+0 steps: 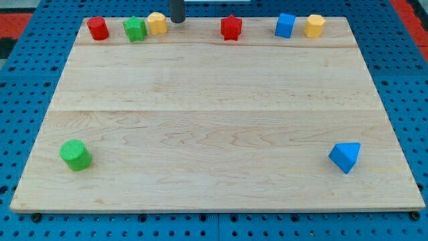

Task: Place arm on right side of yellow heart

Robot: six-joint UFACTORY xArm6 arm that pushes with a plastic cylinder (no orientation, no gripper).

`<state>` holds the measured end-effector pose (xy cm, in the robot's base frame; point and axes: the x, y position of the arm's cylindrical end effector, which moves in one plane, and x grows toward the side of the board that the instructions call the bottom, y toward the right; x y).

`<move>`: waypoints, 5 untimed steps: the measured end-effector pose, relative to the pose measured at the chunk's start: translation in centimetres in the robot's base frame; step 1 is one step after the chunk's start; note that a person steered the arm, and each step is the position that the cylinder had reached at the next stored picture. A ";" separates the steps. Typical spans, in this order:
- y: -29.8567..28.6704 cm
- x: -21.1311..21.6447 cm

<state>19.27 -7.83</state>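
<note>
Where the wooden board [214, 120] comes closest, along the bottom of the frame, two blocks sit well apart: a green cylinder [75, 155] at the lower left and a blue triangular block [345, 157] at the lower right. Between them and the far row the planks carry nothing but grain lines, and blue pegboard [20, 107] shows around the board's edges.

Along the top edge of the frame runs a row of blocks. From the upper left: a red cylinder-like block [98, 28], then a green star-shaped block [134, 29], and touching its right side the yellow heart [156, 23]. Just to the right of that heart, my tip [177, 21] stands on the board as a dark rod coming down from the top of the frame; it is close beside the heart, and whether it touches I cannot tell. The rod carries no pincer, so there is no opening or hold to report.

Farther right in the same row sits a red star [231, 28], near the top centre, well apart from my tip. Beyond it, toward the upper right, a blue cube-like block [285, 25] stands just beside a yellow hexagonal block [315, 25].
</note>
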 end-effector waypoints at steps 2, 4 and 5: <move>-0.7 0.0; -1.4 1.4; -1.4 1.4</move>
